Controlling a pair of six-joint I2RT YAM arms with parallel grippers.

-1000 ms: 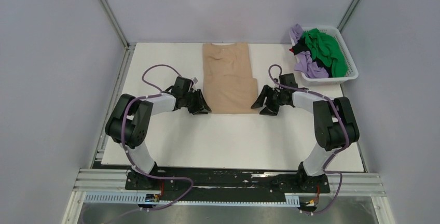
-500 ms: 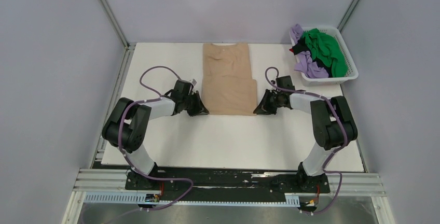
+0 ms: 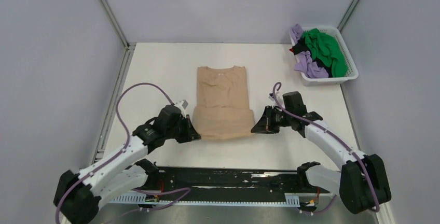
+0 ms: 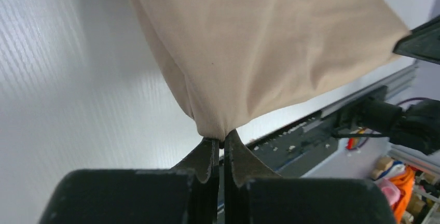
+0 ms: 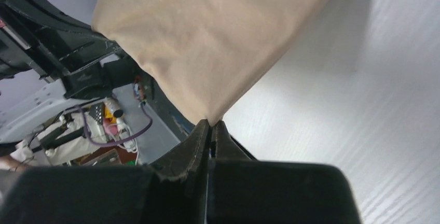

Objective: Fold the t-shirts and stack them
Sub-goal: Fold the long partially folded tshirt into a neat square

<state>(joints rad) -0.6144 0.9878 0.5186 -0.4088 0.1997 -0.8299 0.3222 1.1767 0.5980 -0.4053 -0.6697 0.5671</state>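
A tan t-shirt lies lengthwise on the white table, its collar toward the far wall. My left gripper is shut on the near left corner of the tan t-shirt, the cloth pinched at the fingertips. On the other side my right gripper is shut on the near right corner of this tan t-shirt. The near hem is lifted and hangs stretched between the two grippers. Green, lilac and black t-shirts are heaped in the basket.
A white lattice basket stands at the table's back right corner. Grey walls close the table in on three sides. A metal rail with the arm bases runs along the near edge.
Both grippers have shut on the shirt's near corners. They have drawn it toward the near edge of the table, and both arms now reach higher and less far out.
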